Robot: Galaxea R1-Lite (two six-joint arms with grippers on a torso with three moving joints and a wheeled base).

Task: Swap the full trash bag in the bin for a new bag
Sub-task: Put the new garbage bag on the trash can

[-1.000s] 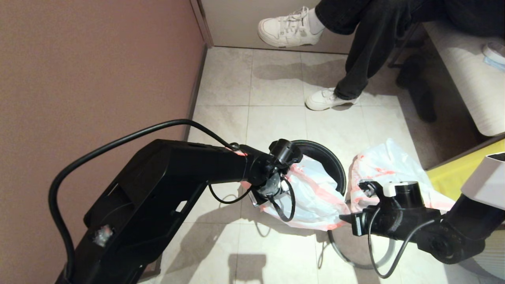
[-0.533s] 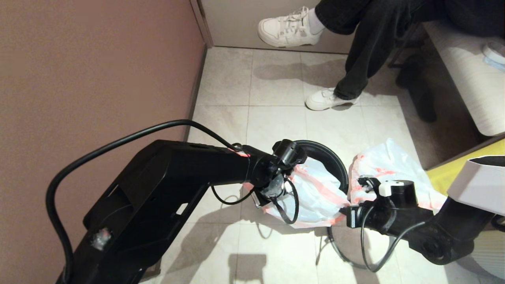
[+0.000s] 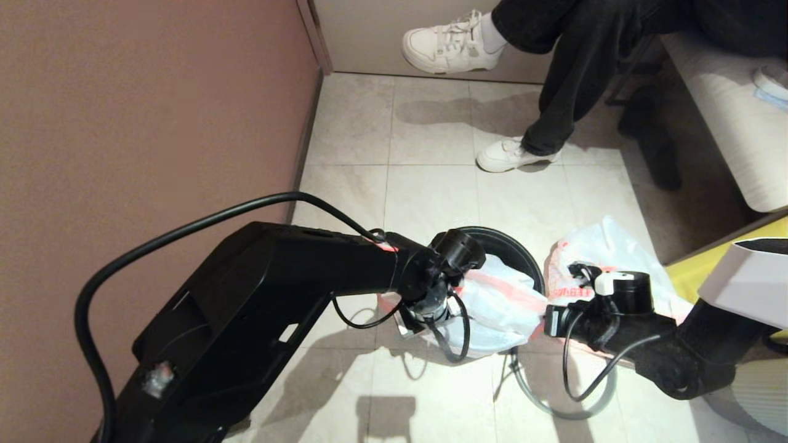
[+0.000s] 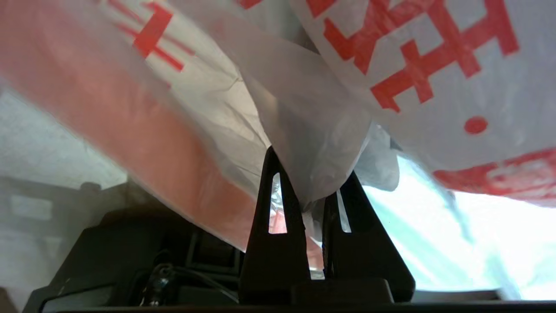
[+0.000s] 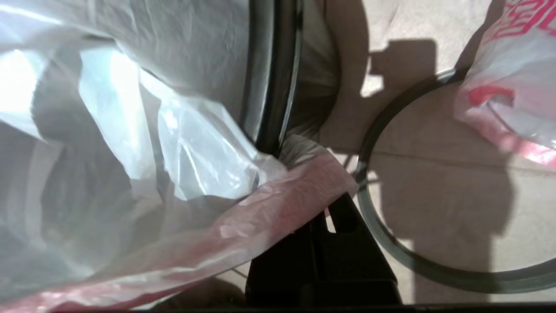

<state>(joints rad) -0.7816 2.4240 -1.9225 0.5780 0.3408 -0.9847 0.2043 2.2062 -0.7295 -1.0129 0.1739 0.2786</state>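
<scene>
The new bag [image 3: 498, 301], limp white with red print and a pink hem, hangs stretched over the near half of the black bin [image 3: 514, 243]. My left gripper [image 3: 411, 320] is at the bin's left side, shut on a fold of the new bag [image 4: 304, 130]. My right gripper [image 3: 543, 321] is at the bin's right side, shut on the pink hem [image 5: 278, 204] beside the bin's rim [image 5: 273, 87]. The full trash bag [image 3: 609, 252] lies on the floor right of the bin, behind my right wrist.
The loose grey ring [image 3: 554, 409] lies flat on the tiles near the bin, under my right arm; it shows as a grey ring [image 5: 391, 248] in the right wrist view. A seated person's white shoes [image 3: 511, 157] rest farther back. A brown wall [image 3: 154, 123] runs along the left.
Both grippers have carried the new bag a little farther over the bin's opening. The right gripper has moved away from the floor ring toward the bin's rim.
</scene>
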